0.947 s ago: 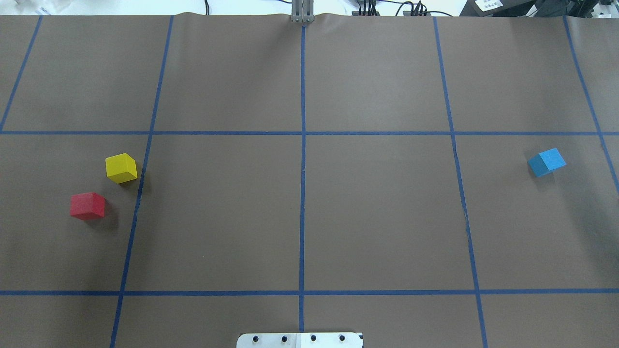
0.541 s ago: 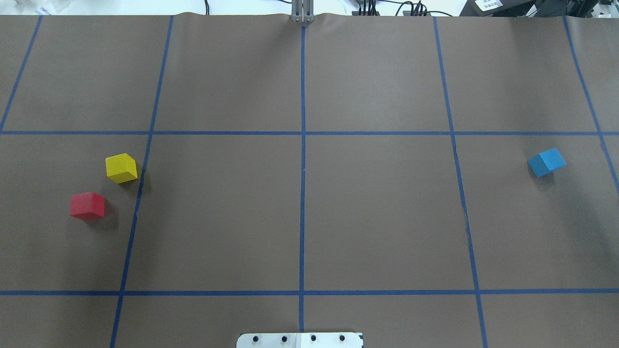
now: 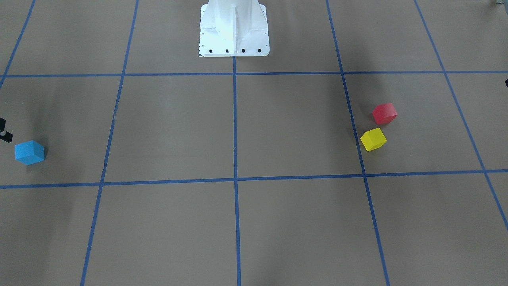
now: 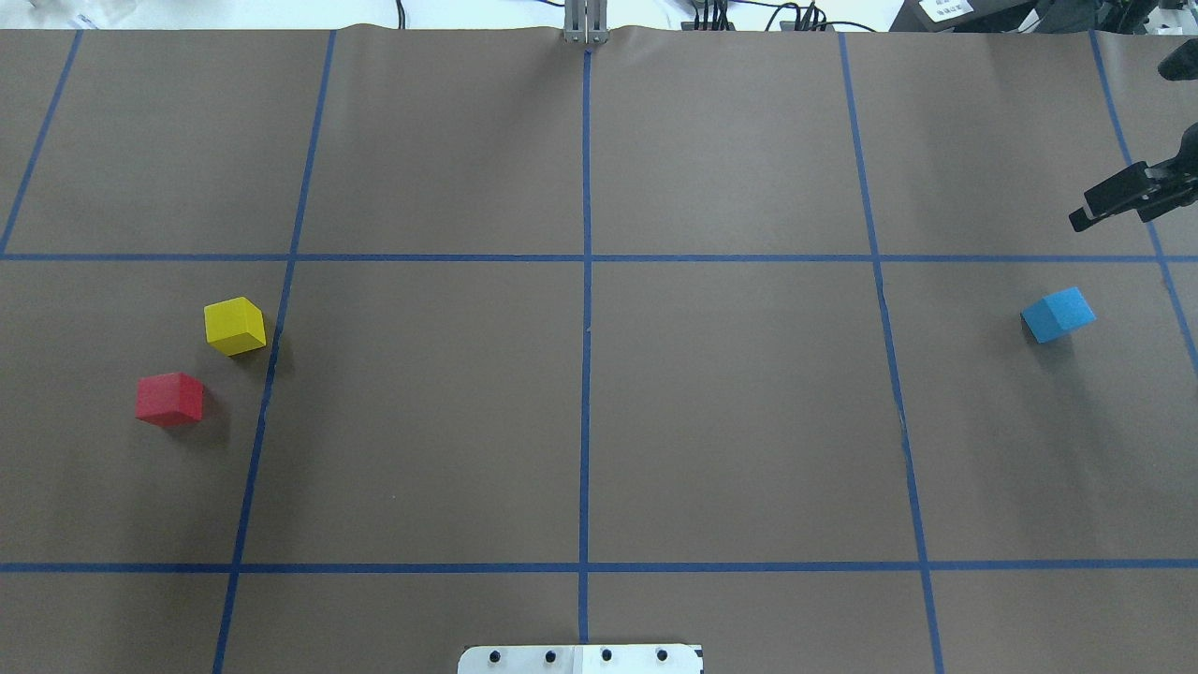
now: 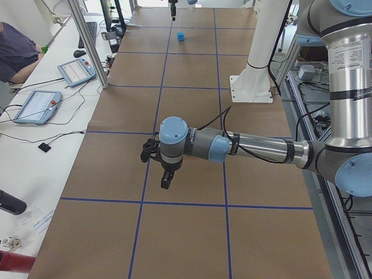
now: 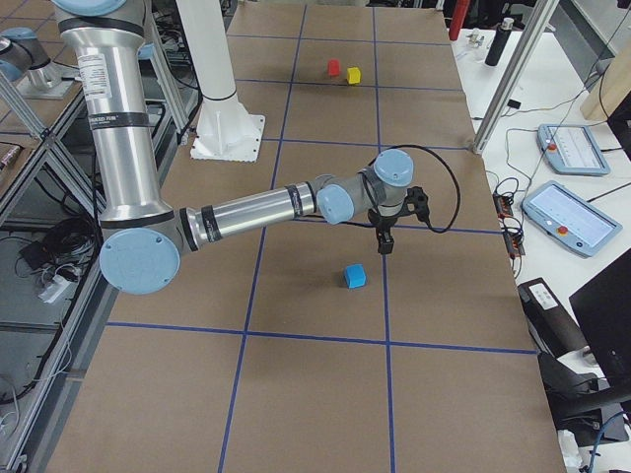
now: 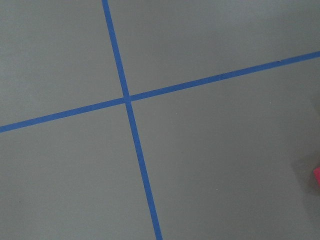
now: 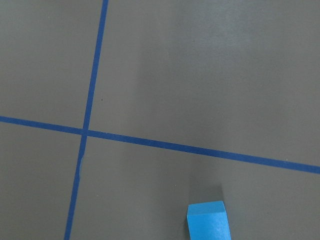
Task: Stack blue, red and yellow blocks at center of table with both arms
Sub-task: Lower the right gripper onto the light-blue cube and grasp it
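The blue block (image 4: 1058,315) lies at the table's right side; it also shows in the right wrist view (image 8: 209,220). The yellow block (image 4: 235,326) and the red block (image 4: 169,400) lie close together at the left. One black finger (image 4: 1114,201) of my right gripper (image 6: 384,244) reaches in from the right edge, beyond the blue block and apart from it. The gripper is open. My left gripper (image 5: 165,181) shows only in the exterior left view, above the table and left of the red block. A red sliver (image 7: 317,176) shows in the left wrist view.
Blue tape lines divide the brown table (image 4: 730,421) into a grid. The white robot base plate (image 4: 580,659) sits at the near edge. Desks with tablets (image 6: 577,219) and metal posts (image 6: 508,74) stand along the far side.
A finger of my right gripper has come into the overhead view at the right edge. The three blocks have not moved.
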Controlling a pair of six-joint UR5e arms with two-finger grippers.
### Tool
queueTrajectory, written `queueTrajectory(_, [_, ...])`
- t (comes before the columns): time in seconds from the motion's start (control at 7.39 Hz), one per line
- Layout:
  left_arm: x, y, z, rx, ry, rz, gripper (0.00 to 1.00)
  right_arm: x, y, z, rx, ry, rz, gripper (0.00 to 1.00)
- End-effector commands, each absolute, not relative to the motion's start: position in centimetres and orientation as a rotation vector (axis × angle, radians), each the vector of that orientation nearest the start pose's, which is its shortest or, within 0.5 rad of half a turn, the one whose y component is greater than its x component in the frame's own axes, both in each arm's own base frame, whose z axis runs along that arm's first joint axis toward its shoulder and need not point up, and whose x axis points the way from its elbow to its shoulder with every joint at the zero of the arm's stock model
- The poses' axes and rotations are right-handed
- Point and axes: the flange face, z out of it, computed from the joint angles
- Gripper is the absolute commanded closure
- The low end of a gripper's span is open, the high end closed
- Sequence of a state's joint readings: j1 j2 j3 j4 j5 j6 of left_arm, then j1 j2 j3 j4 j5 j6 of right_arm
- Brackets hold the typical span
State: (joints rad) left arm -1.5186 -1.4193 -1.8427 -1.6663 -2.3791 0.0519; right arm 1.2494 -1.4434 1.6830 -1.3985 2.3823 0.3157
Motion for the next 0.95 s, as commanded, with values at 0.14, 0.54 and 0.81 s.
queueTrajectory(0.14, [-3.8, -44.0, 58.5, 0.198, 0.805, 0.184, 0.0, -17.2, -54.6, 57.3, 0.029, -0.779, -0.23, 0.0])
queueTrajectory(0.54, [-3.8, -44.2, 58.2, 0.203, 0.805, 0.183, 0.0, -19.3, -53.9, 58.3, -0.002, -0.769, -0.262, 0.0])
queueTrajectory(0.81, [-3.8, -44.5, 58.0, 0.207, 0.803, 0.185, 0.0, -19.9, -53.7, 59.8, -0.021, -0.757, -0.288, 0.0])
